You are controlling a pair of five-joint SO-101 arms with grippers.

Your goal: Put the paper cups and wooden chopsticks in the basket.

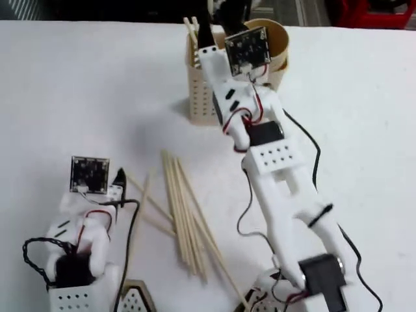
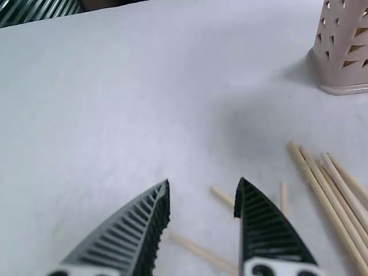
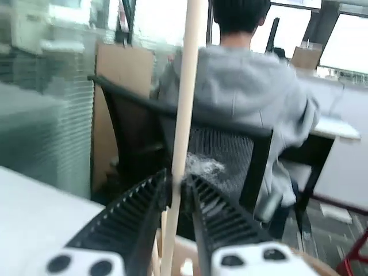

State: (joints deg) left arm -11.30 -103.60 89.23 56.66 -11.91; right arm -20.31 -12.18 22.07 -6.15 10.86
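Right wrist view: we see the right arm [image 1: 279, 188] with its jaws clenched on one upright wooden chopstick [image 3: 185, 103]. From above, we find that arm reaching over the pale perforated basket [image 1: 200, 97], a paper cup [image 1: 281, 45] inside it. More chopsticks [image 1: 185, 214] lie loose on the white tabletop [image 1: 78, 84] near the left arm [image 1: 81, 227], whose jaws stand released, holding nothing.

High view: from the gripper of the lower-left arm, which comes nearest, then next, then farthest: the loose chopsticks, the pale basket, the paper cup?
1. Loose chopsticks, on the table right beside the left gripper.
2. Basket, standing farther up the table.
3. Paper cup, farthest, in the right part of the basket.
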